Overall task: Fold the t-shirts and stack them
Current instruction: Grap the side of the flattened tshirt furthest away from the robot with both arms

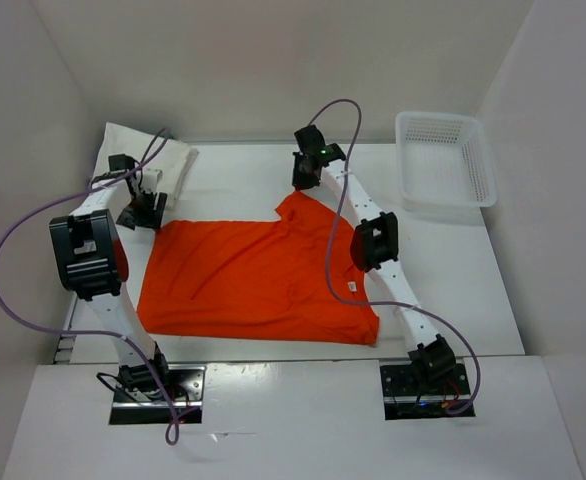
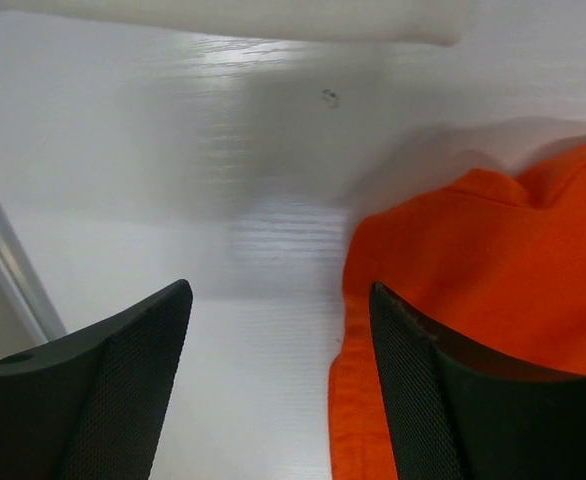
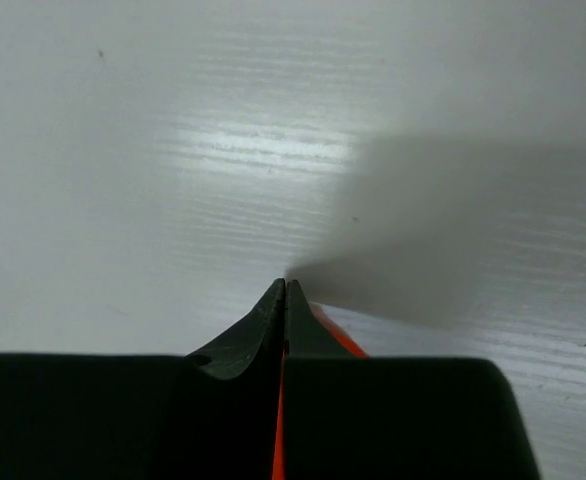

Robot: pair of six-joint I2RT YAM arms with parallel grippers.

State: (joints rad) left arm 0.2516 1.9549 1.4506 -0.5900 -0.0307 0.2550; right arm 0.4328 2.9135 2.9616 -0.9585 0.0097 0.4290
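the orange t-shirt (image 1: 253, 280) lies spread flat in the middle of the worktop (image 1: 453, 280), its far edge running left to right between the two arms. the right claw (image 1: 306, 180) is at the far-right corner of that edge and clenched on it: its wrist view shows the tips pressed together with a sliver of orange cloth pinched between them. the left claw (image 1: 141, 208) is at the far-left corner, released and wide, holding nothing. in its own view the cloth's edge lies just inside the finger on the right, with bare worktop under the other.

i judge the coming move turns on the left claw, which must shift slightly over the hem and close to match the right one. a folded white t-shirt (image 1: 153, 155) sits just behind the left claw, and a mesh basket (image 1: 443, 160) stands well apart at far right. how much cloth the right claw has is hidden by its own fingers, and the right arm covers part of the shirt's right side.
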